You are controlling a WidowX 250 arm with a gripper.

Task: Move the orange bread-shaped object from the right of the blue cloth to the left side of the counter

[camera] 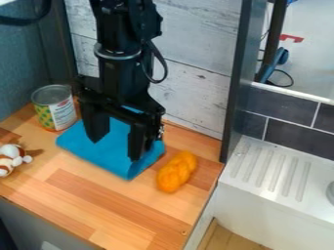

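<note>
Going left to right, we first see a brown-and-white toy [9, 158] at the view's edge, well to the left of the pincer and a little nearer us. Next comes an upright can [54, 108], behind and to the left of the pincer, just beside the cloth's far left part; of the things around, it stands closest on that side.

We then reach the blue cloth [111, 159], lying on the wooden counter [98, 201] directly below the pincer [116, 151] and showing between its fingers. Its longer edge runs from upper left to lower right, much the same way as the line from one fingertip to the other, so we judge that the fingers span its length rather than its width. The cloth's right end curls up into a fold beside the right-hand finger.

The pincer hangs pointing down, its two fingers spread and nothing gripped between them. We cannot tell whether the tips touch the cloth.

To the right of the pincer, near the folded end, we see an orange braided bread [177, 172], slanting up to the right. Behind the pincer we have the whitewashed boards [189, 73]; farther right, a dark post [236, 88] and the white drainboard [271, 171]. We see nothing standing between pincer and cloth.
</note>
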